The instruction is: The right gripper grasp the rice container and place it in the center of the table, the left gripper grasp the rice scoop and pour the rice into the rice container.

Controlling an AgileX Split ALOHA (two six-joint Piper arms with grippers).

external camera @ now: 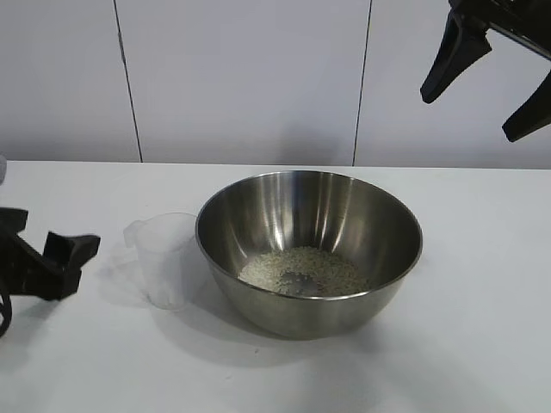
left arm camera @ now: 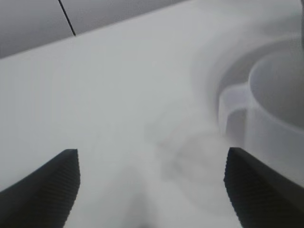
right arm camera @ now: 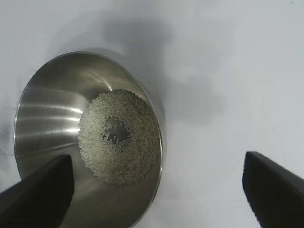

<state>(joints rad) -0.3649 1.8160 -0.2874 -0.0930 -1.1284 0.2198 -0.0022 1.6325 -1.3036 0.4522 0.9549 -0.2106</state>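
Task is looking essentially done: the steel bowl [external camera: 309, 249] is sitting near the middle of the table [external camera: 482, 344], and the rice [external camera: 303, 271] is lying in a loose ring on its bottom with a bare patch at the centre. The clear plastic cup [external camera: 165, 258] is standing upright and looking empty, touching or just beside the bowl's left wall, and nothing is holding it. The left gripper [external camera: 65, 267] is sitting low at the table's left edge, a short way from the cup, fingers spread wide and gripping nothing. The right gripper [external camera: 486, 73] is hanging high above the bowl's right side, fingers also spread wide and empty. Judging from this, nothing is remaining except parking both arms.
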